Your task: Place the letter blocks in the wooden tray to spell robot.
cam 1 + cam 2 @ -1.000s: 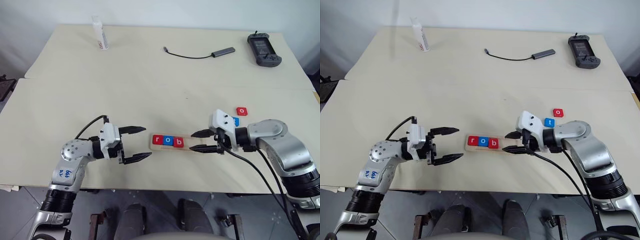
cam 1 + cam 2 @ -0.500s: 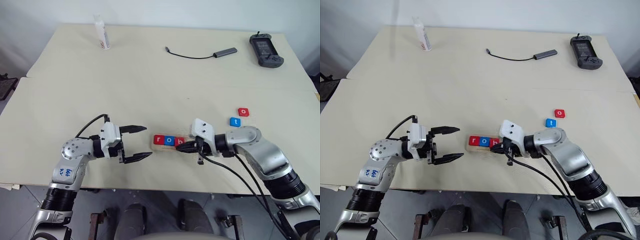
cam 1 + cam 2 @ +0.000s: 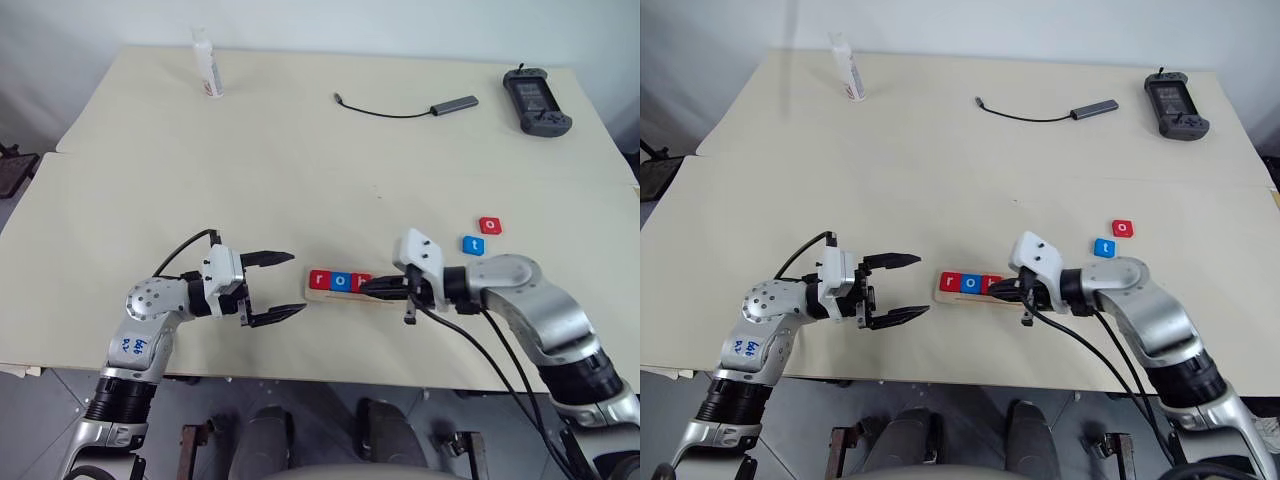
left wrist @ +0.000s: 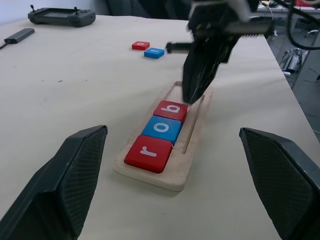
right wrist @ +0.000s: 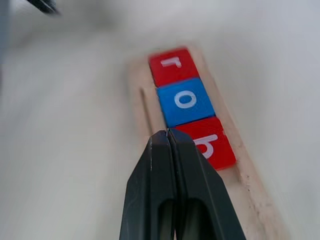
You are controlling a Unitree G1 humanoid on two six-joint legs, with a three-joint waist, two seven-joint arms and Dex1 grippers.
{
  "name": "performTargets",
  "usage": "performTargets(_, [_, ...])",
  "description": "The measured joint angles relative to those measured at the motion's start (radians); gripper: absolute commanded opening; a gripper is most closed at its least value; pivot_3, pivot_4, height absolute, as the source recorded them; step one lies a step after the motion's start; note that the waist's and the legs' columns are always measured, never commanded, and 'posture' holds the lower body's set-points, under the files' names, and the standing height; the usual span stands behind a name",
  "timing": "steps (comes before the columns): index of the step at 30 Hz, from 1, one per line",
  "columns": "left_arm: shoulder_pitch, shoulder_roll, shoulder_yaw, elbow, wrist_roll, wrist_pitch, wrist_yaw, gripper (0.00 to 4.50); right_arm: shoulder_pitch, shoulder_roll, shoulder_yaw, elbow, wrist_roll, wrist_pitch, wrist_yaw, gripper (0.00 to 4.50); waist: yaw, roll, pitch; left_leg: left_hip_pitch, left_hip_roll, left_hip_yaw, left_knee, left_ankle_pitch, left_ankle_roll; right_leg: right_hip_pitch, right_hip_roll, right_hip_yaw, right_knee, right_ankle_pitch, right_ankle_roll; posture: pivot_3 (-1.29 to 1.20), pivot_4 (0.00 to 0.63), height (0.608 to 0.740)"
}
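Left arm is bent at the near left of the table (image 3: pixel 300 140), forearm reaching rightward; left gripper (image 3: pixel 283 285) lies level, pointing right at the tray (image 3: pixel 312 293), fingers spread wide with nothing between them, and it stops short of the tray's left end. Right arm comes in from the near right, elbow out, forearm angled leftward and tipped slightly down; right gripper (image 3: pixel 366 288) has its two fingers pressed together, holding nothing, tips over the near right part of the b block (image 5: pixel 210 146), at or very close to the block's edge; whether it touches cannot be told. Tray sits near the table's near edge, between the two grippers, long axis running left to right. In its recess, from the left: red r block (image 4: pixel 148 152), blue o block (image 4: pixel 162 128), then red b, all three touching in a row. The right part of the recess stands free beyond b, under the right gripper's fingers. Blue t block (image 3: pixel 472 244) and red o block (image 3: pixel 489 225) lie loose on the table, far right of the tray, near each other but apart, beyond the right forearm. Middle of the table between tray and far edge is bare. Along the far edge: white bottle (image 3: pixel 205 62) at left, cable with adapter (image 3: pixel 405 106) mid-right, black controller (image 3: pixel 537 98) at far right, all well apart from the tray.
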Motion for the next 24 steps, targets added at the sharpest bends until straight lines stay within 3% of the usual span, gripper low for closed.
performTargets(4, [-0.009, 0.006, 0.003, 0.044, 0.001, -0.012, -0.022, 4.50, 0.184, -0.039, -0.186, -0.074, 0.022, -0.074, -0.024, 1.98, 0.006, 0.000, 0.000, 0.001, 0.000, 0.000, 0.000, 0.000, 0.000, 0.001, 0.000, 0.000, 0.000, 0.000, 0.000, 0.00, 0.150, 0.740])
performTargets(11, [-0.036, 0.005, 0.015, 0.126, 0.003, -0.033, -0.029, 4.50, 0.475, 0.090, -0.532, -0.020, -0.011, -0.416, -0.137, 4.35, 0.015, 0.000, 0.000, 0.003, 0.000, 0.002, 0.000, 0.000, 0.000, 0.002, 0.000, 0.000, 0.000, 0.000, 0.000, 0.00, 0.150, 0.740])
performTargets(17, [-0.069, -0.002, 0.012, 0.187, 0.008, -0.057, -0.038, 4.50, 0.659, 0.163, -0.677, 0.119, -0.009, -0.609, -0.154, 4.47, 0.015, 0.000, 0.000, 0.004, 0.000, 0.003, -0.001, 0.000, 0.000, 0.002, 0.001, 0.001, 0.000, 0.000, 0.000, 0.00, 0.150, 0.740])
performTargets(24, [-0.087, -0.006, 0.012, 0.191, 0.009, -0.073, -0.043, 4.50, 0.618, 0.174, -0.689, 0.167, 0.006, -0.646, -0.219, 4.47, -0.012, 0.002, -0.001, 0.006, 0.002, 0.004, 0.000, 0.000, 0.000, 0.002, 0.001, 0.001, 0.002, 0.001, 0.001, 0.00, 0.150, 0.740])
